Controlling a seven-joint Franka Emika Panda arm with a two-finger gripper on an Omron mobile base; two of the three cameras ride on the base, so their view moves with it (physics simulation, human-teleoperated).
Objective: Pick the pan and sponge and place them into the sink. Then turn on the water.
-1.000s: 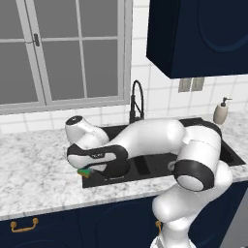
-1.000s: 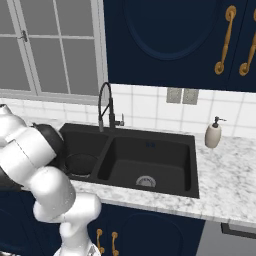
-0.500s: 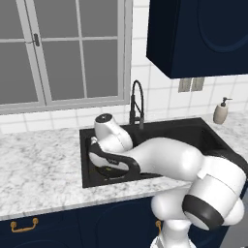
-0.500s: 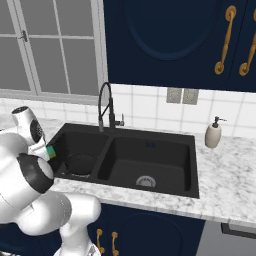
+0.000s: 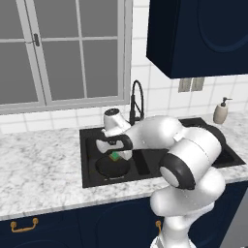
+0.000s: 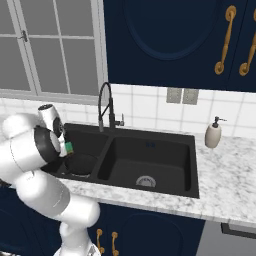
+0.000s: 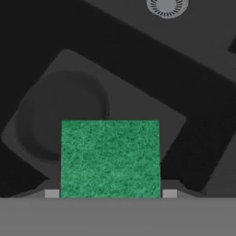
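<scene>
Left base view: I see the arm sweeping from the lower right toward the frame's centre, with the gripper (image 5: pixel 114 154) hanging over the left basin of the sink (image 5: pixel 88 145). A small patch of green, the sponge (image 5: pixel 115 156), sits right at the fingertips, above the round black pan (image 5: pixel 112 167), which lies in that left basin, a little left of centre. I can't make out the pan's handle from here. The faucet (image 5: pixel 136 99) arches up just behind the wrist, and the soap dispenser (image 5: pixel 221 111) stands on the counter (image 5: pixel 38 164) at the right edge of the frame, well apart from the work.

Right base view: the arm fills the left side of my picture. The sponge (image 6: pixel 68 147) shows as a green bit at the hand, left of centre, over the near-left basin of the sink (image 6: pixel 192 165). The pan (image 6: pixel 80 164) lies below it on the basin floor. The faucet (image 6: pixel 106 105) rises behind the divider, and the soap dispenser (image 6: pixel 213 134) is on the right counter (image 6: pixel 230 180).

Hand view: the sponge (image 7: pixel 110 158) takes the lower middle of the frame, green face toward me, with the gripper (image 7: pixel 110 193) clamped on it; the two fingertips (image 7: pixel 51 193) press against its left and right edges. Behind it I see the dark round pan (image 7: pixel 64 115) in the left half of the frame, and a metal drain (image 7: pixel 167 6) at the top edge.
</scene>
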